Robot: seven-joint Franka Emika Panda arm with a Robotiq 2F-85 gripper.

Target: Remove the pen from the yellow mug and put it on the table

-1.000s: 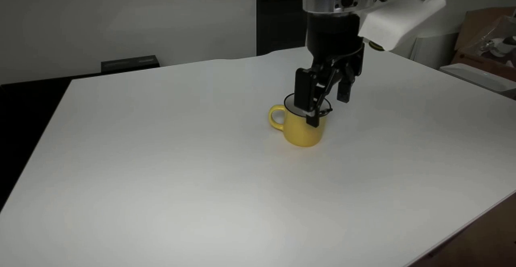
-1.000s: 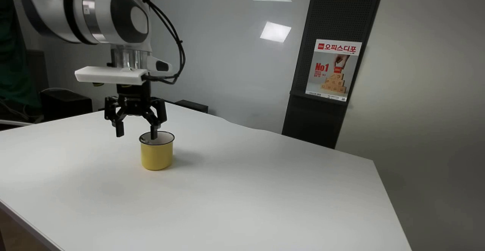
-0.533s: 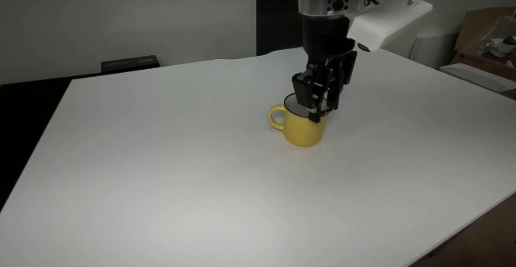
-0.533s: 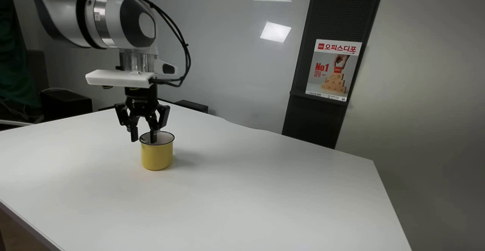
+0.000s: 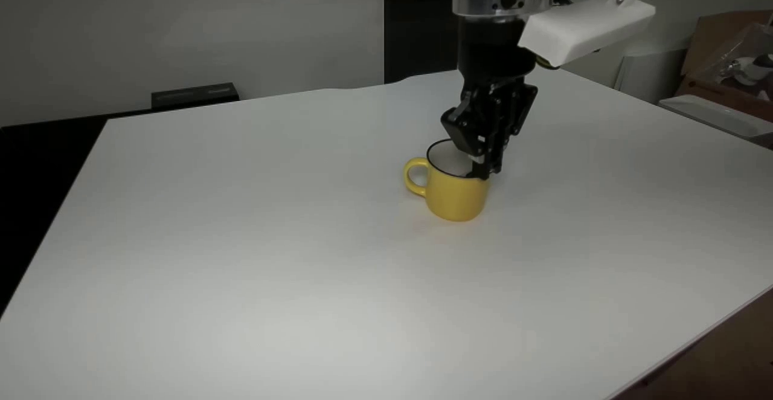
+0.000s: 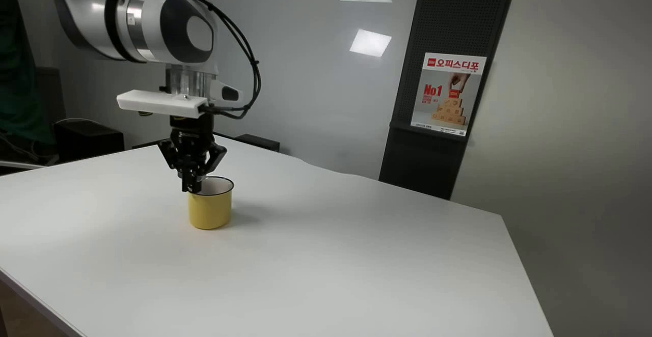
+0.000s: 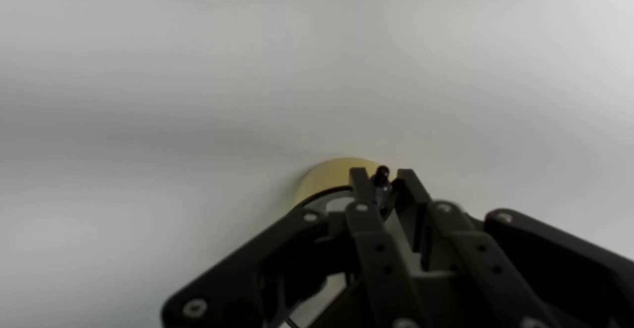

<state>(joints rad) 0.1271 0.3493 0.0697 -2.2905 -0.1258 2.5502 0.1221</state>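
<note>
Above the white table [image 6: 356, 255], the gripper [image 6: 191, 187] is held low at the top of the yellow mug [image 5: 456, 199], across from the handle [image 5: 407, 177]. The dark pen [image 7: 382, 187] is pinched between the jaws, and in the wrist view its long side is lined up with them. Its low end is hidden, likely in the mug, so a straight pull up seems needed.

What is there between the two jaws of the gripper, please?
The dark pen lies between the jaws, which look closed on it. This shows in the wrist view, near the rim of the yellow mug.
</note>
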